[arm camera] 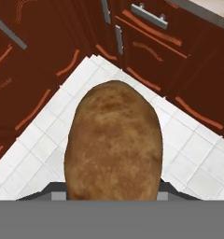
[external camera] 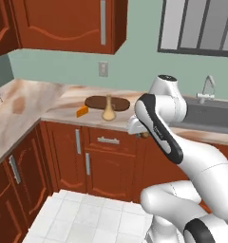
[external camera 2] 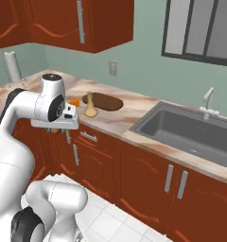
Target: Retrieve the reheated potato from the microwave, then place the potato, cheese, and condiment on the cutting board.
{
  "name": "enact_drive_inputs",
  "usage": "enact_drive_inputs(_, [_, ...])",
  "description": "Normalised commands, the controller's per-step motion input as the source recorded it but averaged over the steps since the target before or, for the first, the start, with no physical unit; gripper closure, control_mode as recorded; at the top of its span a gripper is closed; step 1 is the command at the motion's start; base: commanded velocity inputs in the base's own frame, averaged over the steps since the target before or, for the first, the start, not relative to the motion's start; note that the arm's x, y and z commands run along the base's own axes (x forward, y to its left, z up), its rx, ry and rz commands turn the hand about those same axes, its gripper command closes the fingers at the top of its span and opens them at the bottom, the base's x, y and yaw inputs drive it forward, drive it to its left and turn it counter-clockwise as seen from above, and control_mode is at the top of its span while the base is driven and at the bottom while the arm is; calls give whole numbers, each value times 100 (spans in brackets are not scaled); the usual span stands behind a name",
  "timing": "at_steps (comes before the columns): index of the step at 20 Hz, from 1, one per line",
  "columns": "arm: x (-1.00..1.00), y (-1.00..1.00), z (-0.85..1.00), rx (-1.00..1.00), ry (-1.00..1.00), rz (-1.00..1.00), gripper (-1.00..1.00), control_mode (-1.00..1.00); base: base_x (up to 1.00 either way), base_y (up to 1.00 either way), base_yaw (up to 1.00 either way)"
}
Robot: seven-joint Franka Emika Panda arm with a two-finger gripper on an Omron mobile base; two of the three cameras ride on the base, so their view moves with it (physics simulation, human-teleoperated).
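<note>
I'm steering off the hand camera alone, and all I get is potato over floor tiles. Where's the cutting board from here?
Observer: The cutting board lies on the counter, above and beyond the gripper, which holds the potato in front of the cabinet drawers.
Operator: Is the cheese on it yet?
Observer: No, the cheese sits on the counter off the board's left end.
Operator: And the condiment?
Observer: The condiment stands upright at the board's near edge. Whether it is on the board, I cannot tell.

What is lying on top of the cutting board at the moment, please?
The condiment stands at the front edge of the cutting board; whether it rests on it is unclear. The cheese lies beside the board. The bottle hides some wood.
</note>
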Motion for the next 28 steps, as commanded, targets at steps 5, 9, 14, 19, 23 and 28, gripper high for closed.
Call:
enact_drive_inputs(5, [0,0,0,0,0,0,100,100,66,35,-27])
enact_drive_inputs(9, [0,0,0,0,0,0,100,100,63,26,-28])
enact_drive_inputs(14, [0,0,0,0,0,0,100,100,48,32,-42])
enact_drive_inputs(19, [0,0,0,0,0,0,100,100,20,36,-37])
enact_drive_inputs(23, [0,0,0,0,0,0,100,100,0,61,-27])
enact_drive_inputs(28, [0,0,0,0,0,0,100,100,11,68,-13])
